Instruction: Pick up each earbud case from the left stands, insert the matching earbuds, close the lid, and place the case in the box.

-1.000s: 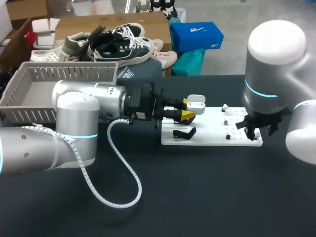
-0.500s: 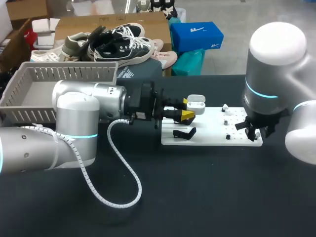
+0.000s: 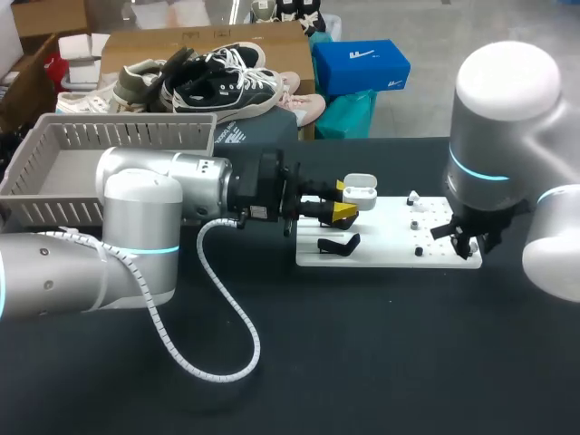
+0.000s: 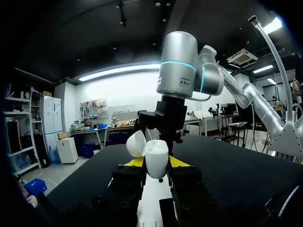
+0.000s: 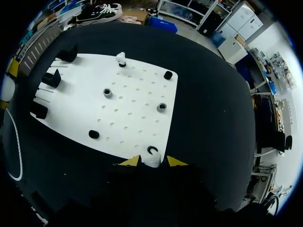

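White plastic, head view: earbud case [image 3: 360,192] in left gripper [image 3: 343,201], above the board's [image 3: 390,237] left edge.
Left wrist view: claw clamped on its body — probably light and slippery; spare the open lid [image 4: 136,143].
Right wrist view: right gripper [image 5: 151,161] is closing on an earbud [image 5: 152,159] at the board's corner.

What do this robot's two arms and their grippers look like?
Both arms are thick, rounded silver tubes, the left arm and right arm each banded by a glowing cyan ring. A white coiled cable hangs in a loop from the left arm's black wrist. The left gripper and right gripper are black, each with two fingers tipped in bright yellow.
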`<state>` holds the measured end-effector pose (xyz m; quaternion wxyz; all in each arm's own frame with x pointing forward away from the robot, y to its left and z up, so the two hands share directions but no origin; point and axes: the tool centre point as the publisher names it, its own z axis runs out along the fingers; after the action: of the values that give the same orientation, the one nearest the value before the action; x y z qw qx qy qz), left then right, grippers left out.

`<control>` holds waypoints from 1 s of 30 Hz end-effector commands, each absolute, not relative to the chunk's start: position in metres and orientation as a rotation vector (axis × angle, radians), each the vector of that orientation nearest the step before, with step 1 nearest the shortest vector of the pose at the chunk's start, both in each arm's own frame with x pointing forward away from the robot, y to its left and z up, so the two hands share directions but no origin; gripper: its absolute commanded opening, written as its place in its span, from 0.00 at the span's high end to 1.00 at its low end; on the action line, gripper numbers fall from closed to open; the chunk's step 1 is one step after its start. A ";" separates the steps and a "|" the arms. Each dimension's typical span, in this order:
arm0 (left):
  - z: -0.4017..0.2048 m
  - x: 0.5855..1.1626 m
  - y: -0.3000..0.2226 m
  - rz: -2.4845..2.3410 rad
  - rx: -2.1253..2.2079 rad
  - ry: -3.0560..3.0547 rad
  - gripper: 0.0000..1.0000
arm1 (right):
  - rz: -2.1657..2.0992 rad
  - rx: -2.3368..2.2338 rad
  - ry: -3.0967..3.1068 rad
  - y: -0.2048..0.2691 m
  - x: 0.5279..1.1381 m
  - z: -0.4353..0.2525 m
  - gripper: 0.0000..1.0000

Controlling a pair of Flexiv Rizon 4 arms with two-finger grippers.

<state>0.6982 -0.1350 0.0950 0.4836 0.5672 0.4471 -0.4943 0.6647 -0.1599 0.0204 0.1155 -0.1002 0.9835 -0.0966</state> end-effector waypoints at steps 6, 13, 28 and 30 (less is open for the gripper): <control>0.095 0.698 -0.135 -1.203 1.379 1.088 1.00 | -0.292 -0.293 2.889 -0.158 0.666 0.019 0.73; 0.095 0.698 -0.135 -1.203 1.379 1.088 1.00 | -0.295 -0.292 2.895 -0.158 0.666 0.018 0.96; 0.095 0.698 -0.135 -1.203 1.379 1.088 1.00 | -0.295 -0.300 2.868 -0.155 0.659 0.038 1.00; 0.095 0.698 -0.135 -1.203 1.379 1.088 1.00 | -0.294 -0.303 2.859 -0.153 0.657 0.045 1.00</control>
<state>0.6982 -0.1350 0.0950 0.4837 0.5672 0.4471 -0.4943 0.6674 -0.1531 0.0343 0.1195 -0.1057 0.9823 -0.0980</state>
